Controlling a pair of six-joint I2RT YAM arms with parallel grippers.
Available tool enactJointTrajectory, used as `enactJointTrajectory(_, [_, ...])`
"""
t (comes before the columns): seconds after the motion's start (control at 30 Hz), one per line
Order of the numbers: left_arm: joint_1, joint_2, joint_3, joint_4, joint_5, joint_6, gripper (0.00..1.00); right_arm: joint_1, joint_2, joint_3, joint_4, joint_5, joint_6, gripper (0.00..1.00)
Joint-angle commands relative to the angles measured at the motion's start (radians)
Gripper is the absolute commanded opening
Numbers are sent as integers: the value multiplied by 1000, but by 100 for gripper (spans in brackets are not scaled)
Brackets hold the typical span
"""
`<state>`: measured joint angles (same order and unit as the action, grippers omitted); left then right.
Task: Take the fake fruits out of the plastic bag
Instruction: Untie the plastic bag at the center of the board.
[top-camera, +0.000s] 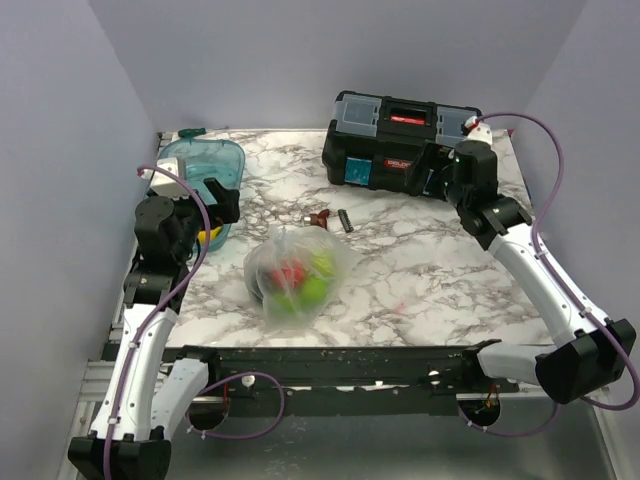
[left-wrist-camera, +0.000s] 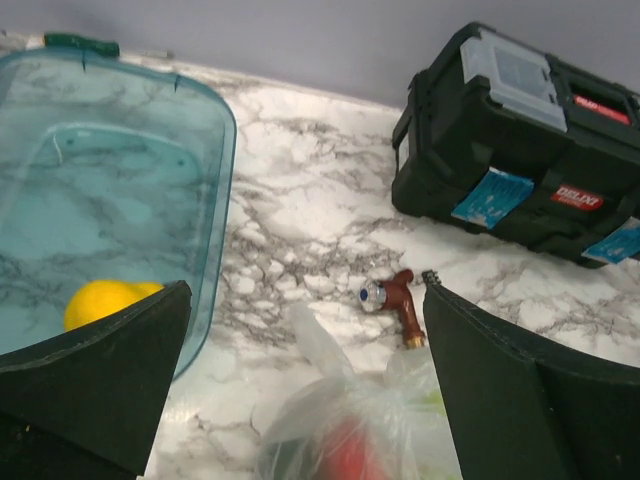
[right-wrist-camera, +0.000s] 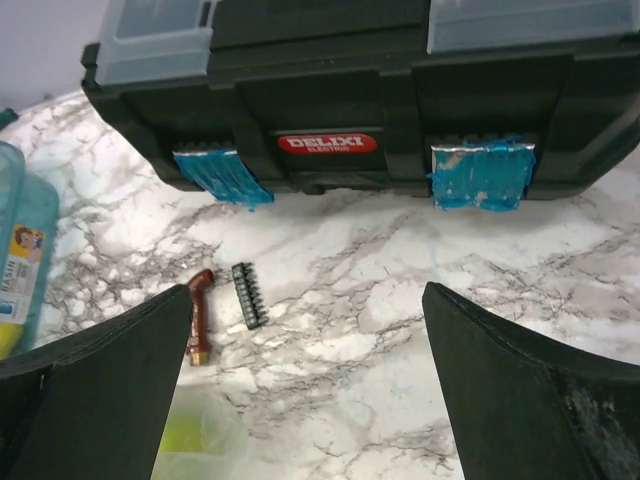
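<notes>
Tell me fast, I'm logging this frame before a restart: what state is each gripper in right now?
Left two-finger gripper: open, holding nothing.
Right two-finger gripper: open, holding nothing.

The top view looks steeply down from the near edge over the whole table (top-camera: 420, 290), with the plastic bag (top-camera: 295, 270) near centre. Both wrist views sit low and close, facing the far wall, and share the toolbox (left-wrist-camera: 520, 140) and the brown fitting (left-wrist-camera: 403, 308).
</notes>
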<state>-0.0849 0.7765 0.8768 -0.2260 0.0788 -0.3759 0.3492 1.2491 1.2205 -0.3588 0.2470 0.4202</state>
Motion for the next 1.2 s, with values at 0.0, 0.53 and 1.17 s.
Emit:
enactJointTrajectory(0.0, [-16,19,82,-155,-138,-60,99,-2,-13,-38,23,17,24,100])
enactJointTrajectory(0.53, [-26,-117,-87,-130,-121,-40,99,166,104,-146,220,-442,191,100])
enactJointTrajectory(1.17, [-37,12,-99,-112,170,-12,98,568,352,-46,229,-175,106,89])
